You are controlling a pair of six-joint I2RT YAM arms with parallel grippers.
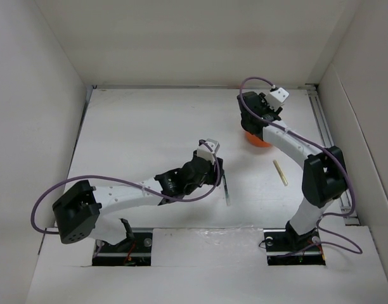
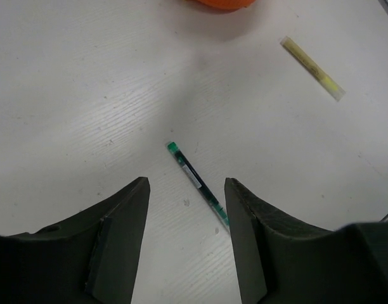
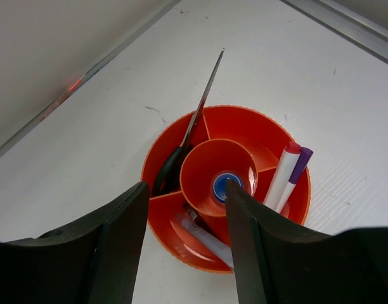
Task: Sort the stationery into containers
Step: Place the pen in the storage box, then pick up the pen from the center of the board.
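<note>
The orange round holder (image 3: 241, 123) stands at the back right (image 1: 260, 140); its edge shows in the left wrist view (image 2: 222, 3). It holds a blue-capped bottle (image 3: 222, 185) in the inner ring, two white markers (image 3: 284, 171), scissors (image 3: 195, 123) and pens (image 3: 206, 235). My right gripper (image 3: 186, 190) hangs open and empty above it (image 1: 254, 120). A green-tipped dark pen (image 2: 198, 183) lies on the table (image 1: 226, 190), just ahead of my open, empty left gripper (image 2: 186, 183), which is near the table's middle (image 1: 216, 172). A yellow pen (image 2: 312, 68) lies right of it (image 1: 281, 172).
White walls enclose the table on the left, back and right. A metal rail (image 1: 330, 145) runs along the right edge, and another (image 3: 346, 28) passes behind the holder. The right arm's elbow (image 1: 322, 177) stands beside the yellow pen.
</note>
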